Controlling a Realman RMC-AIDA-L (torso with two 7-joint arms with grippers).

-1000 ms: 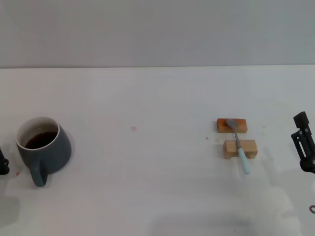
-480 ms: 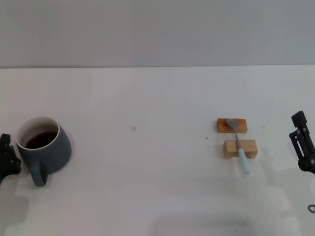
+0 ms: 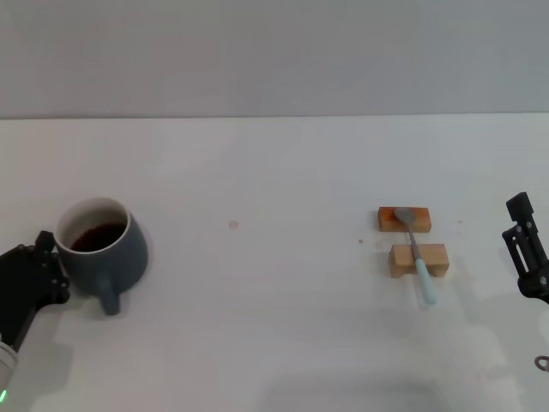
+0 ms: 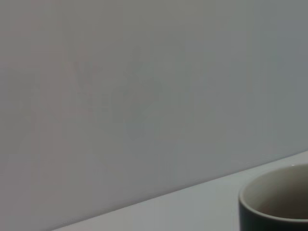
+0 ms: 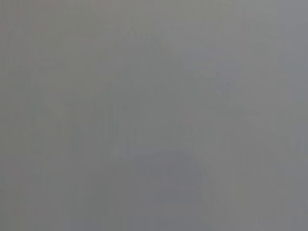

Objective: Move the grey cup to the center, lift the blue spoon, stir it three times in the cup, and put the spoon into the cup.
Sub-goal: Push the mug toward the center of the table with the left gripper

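While the left gripper [image 3: 39, 266] presses against the grey cup's [image 3: 105, 249] left side, I can't tell how wide it's spread, but it doesn't clamp the cup. Cup upright on the white table [image 3: 274, 172], dark liquid inside, handle facing the near edge. Versus half a second ago: cup and gripper both shifted toward centre. Blue spoon [image 3: 416, 253] lies across two wooden blocks [image 3: 418, 259], same spot. Right gripper [image 3: 530, 257] parked at right edge, well apart.
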